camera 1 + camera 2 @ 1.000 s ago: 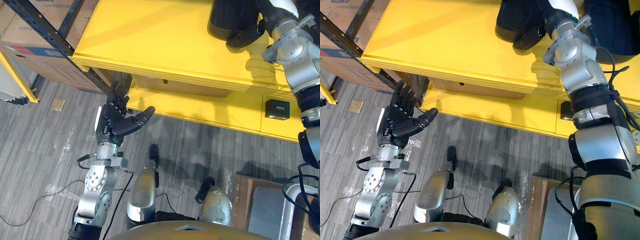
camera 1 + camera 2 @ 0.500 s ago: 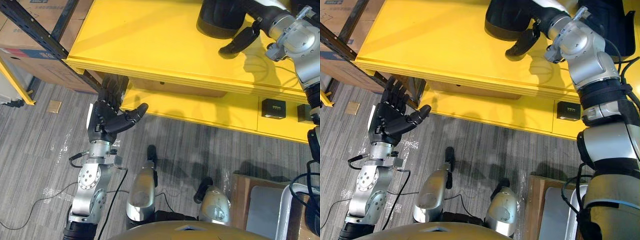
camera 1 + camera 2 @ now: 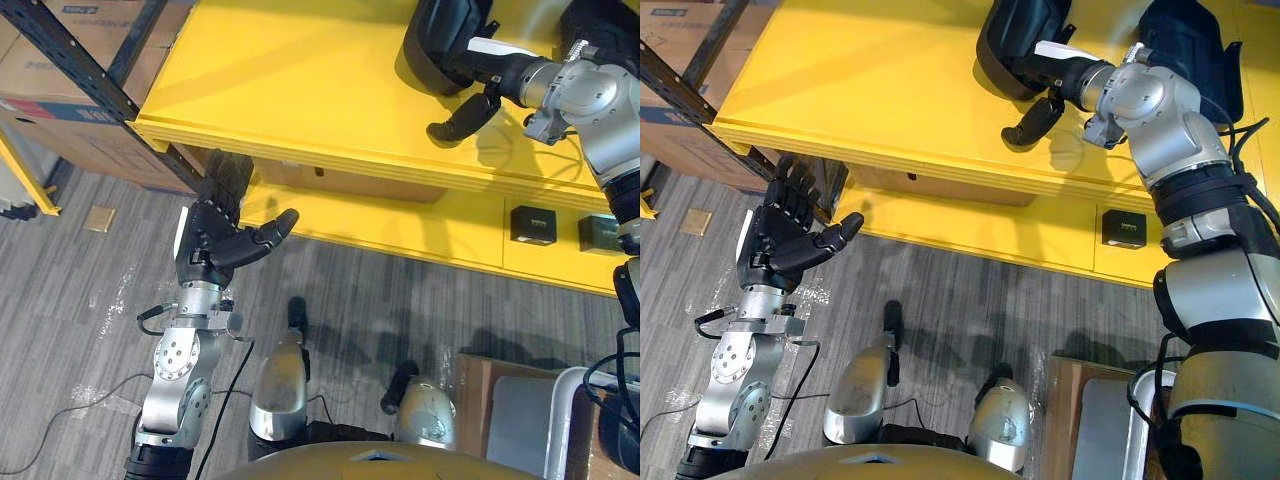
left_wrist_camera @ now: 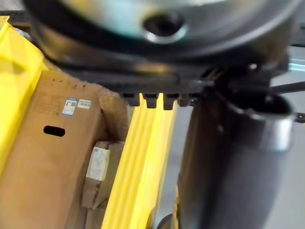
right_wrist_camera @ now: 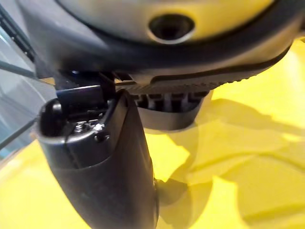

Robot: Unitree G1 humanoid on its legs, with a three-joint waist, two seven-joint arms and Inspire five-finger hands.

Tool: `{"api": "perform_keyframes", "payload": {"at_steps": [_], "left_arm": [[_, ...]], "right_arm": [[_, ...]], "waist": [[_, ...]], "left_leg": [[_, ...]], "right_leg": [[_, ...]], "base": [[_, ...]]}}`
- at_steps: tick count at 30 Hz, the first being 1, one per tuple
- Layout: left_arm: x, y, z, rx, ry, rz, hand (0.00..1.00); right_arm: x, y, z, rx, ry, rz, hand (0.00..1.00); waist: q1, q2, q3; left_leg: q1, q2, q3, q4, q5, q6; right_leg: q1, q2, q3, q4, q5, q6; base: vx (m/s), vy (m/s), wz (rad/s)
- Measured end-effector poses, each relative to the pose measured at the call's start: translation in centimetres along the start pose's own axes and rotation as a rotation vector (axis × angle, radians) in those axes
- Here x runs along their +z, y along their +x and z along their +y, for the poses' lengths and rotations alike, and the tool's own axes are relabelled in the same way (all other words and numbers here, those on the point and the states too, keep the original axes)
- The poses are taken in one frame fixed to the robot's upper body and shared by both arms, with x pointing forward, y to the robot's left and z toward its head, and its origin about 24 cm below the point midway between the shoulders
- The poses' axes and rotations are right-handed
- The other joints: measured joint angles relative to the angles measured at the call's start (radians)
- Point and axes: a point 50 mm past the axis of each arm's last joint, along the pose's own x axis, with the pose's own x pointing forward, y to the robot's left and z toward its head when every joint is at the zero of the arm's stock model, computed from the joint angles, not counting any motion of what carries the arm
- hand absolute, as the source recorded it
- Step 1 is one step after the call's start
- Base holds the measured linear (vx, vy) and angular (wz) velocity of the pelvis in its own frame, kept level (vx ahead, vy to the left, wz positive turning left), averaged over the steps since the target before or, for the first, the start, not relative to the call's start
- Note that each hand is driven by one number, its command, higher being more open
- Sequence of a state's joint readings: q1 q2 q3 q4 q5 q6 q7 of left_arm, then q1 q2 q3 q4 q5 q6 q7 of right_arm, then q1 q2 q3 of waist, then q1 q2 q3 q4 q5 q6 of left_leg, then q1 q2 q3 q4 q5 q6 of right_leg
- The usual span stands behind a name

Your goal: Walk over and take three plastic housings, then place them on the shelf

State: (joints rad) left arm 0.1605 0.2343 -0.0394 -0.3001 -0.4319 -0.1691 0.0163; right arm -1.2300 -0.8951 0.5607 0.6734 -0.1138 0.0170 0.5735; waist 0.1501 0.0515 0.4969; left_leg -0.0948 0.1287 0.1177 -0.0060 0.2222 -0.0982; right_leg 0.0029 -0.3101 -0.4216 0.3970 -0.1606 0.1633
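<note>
Just past the right hand [image 3: 1058, 72], on the yellow shelf [image 3: 870, 80], one black plastic housing [image 3: 1012, 40] is seen; it is not gripped. Two small black boxes [image 3: 529, 224] are shelved below that hand. The left hand [image 3: 780, 240] is spread wide.

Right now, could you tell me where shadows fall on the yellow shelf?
Left eye view: the right hand throws a shadow on the yellow shelf just beside its thumb. Right wrist view: overlapping darker patches cross the shelf past the thumb.
</note>
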Motion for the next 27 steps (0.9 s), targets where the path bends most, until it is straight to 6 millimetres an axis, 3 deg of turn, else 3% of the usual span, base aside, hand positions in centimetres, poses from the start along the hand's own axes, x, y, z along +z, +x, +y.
{"api": "perform_keyframes", "payload": {"at_steps": [14,23,27], "left_arm": [[0.4,-0.1,0.1,-0.017,0.020,0.005,1.00],[0.4,-0.1,0.1,-0.029,0.025,0.004,1.00],[0.5,-0.1,0.2,-0.043,0.039,0.007,1.00]], "right_arm": [[-0.2,0.5,2.1,0.122,-0.049,-0.006,1.00],[-0.2,0.7,2.8,0.155,-0.087,-0.006,1.00],[0.3,0.8,2.6,0.058,-0.189,-0.039,1.00]], "waist": [[0.011,-0.065,-0.042],[0.013,-0.066,-0.061],[0.013,-0.066,-0.061]], "left_leg": [[0.001,-0.003,0.000,-0.009,0.002,0.001],[0.007,0.003,0.009,-0.016,0.002,0.000],[0.008,0.004,0.012,-0.018,-0.002,-0.004]], "right_leg": [[0.006,0.002,-0.003,-0.022,0.006,0.004],[0.019,0.015,0.000,-0.058,0.027,0.005],[0.021,0.018,0.001,-0.069,0.031,0.006]], "base": [[0.00,0.000,0.00],[0.00,-0.008,-0.02],[0.00,0.000,0.00]]}}
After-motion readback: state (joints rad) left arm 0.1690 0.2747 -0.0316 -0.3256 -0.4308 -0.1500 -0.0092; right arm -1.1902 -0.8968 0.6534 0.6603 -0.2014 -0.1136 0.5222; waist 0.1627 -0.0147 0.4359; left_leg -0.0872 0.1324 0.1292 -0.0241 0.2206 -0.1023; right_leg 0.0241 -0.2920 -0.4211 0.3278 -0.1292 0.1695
